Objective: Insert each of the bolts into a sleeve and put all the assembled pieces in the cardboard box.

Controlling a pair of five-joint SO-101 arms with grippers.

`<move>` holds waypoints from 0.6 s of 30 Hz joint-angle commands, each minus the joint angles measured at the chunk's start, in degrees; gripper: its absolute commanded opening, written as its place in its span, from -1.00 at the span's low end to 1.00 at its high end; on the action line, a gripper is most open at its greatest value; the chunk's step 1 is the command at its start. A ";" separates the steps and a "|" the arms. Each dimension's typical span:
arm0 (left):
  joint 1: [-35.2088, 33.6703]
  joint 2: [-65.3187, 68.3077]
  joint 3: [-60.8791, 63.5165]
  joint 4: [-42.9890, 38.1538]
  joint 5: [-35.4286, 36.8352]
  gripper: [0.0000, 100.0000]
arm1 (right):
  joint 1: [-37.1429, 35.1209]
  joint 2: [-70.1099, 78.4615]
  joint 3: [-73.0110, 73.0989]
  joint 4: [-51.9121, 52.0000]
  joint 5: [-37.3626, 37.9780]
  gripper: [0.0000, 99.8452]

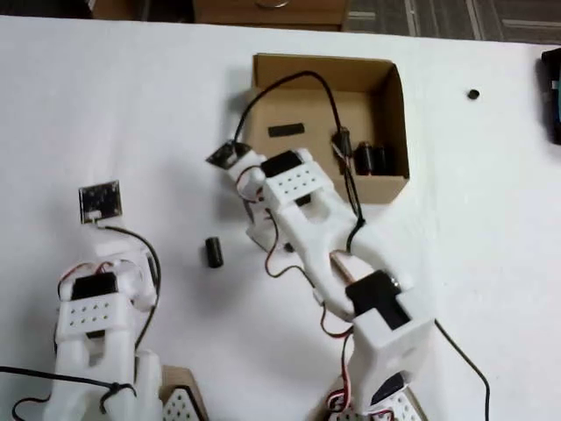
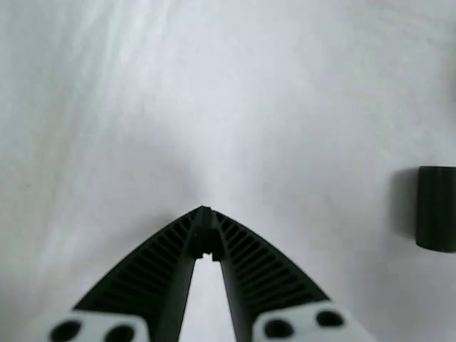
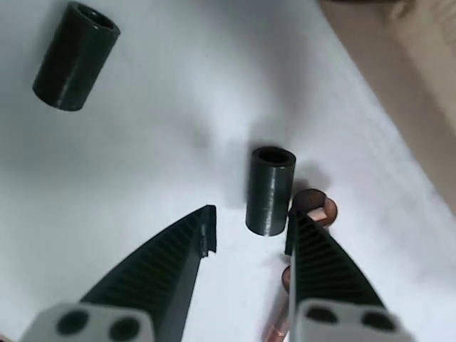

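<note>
Under my right wrist I see the right gripper (image 3: 249, 231) wide open, gripping nothing; a sleeve (image 3: 271, 191) sits between its tips, with a copper bolt (image 3: 313, 206) half hidden behind one jaw. My left gripper (image 2: 204, 216) is closed and empty, and the second sleeve (image 2: 436, 208) is cut off at the edge.

Bright, even light from above washes the white tabletop (image 1: 105, 105) close to glare, with pale streaks across it in the left wrist view. Shadows are soft and short: a grey smudge beside the sleeve (image 3: 271, 191), another ahead of the left hand (image 2: 204, 214).
</note>
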 commanded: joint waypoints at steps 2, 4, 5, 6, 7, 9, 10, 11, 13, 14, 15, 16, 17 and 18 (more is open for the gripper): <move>-0.44 0.18 -1.01 -0.53 0.70 -0.96 | 0.48 1.01 -0.35 -1.71 0.53 -0.69; -0.44 0.18 -1.01 -0.53 0.70 -0.96 | 0.57 1.80 -0.35 -2.42 0.62 -0.69; -0.44 0.18 -1.01 -0.53 0.70 -0.96 | 0.48 2.24 -0.35 -2.42 0.62 -0.69; -0.44 0.18 -1.01 -0.53 0.70 -0.96 | 0.31 2.86 -0.35 -2.42 0.62 -0.69; -0.44 0.18 -1.01 -0.53 0.70 -0.96 | 0.22 3.65 -0.35 -2.42 0.62 -0.69; -0.44 0.18 -1.01 -0.44 0.70 -0.96 | 0.22 5.32 -0.44 -2.51 0.62 -0.69; -0.44 0.18 -1.01 -0.44 0.70 -0.96 | 0.22 6.20 -0.44 -2.86 0.62 -0.69; -0.44 0.18 -1.01 -0.44 0.70 -0.96 | 0.31 7.08 -0.44 -3.03 0.62 -0.69; -0.44 0.18 -1.01 -0.44 0.70 -0.96 | 0.57 8.92 -0.44 -3.82 0.62 -0.69; -0.44 0.18 -1.01 -0.44 0.70 -0.96 | 0.57 9.63 -0.44 -4.35 0.62 -0.69; -0.44 0.18 -0.57 -0.62 0.70 -0.96 | 0.57 10.24 -0.44 -4.53 0.62 -0.69; -0.44 -0.09 -0.22 -0.79 0.70 -0.96 | 0.48 10.59 -0.44 -4.97 0.62 -0.69; -0.44 -0.09 -0.04 -1.32 0.70 -0.96 | 0.40 10.77 -0.44 -5.32 0.62 -0.69; -0.44 -0.09 0.04 -1.58 0.70 -0.96 | 0.31 10.86 -0.44 -5.67 0.62 -0.69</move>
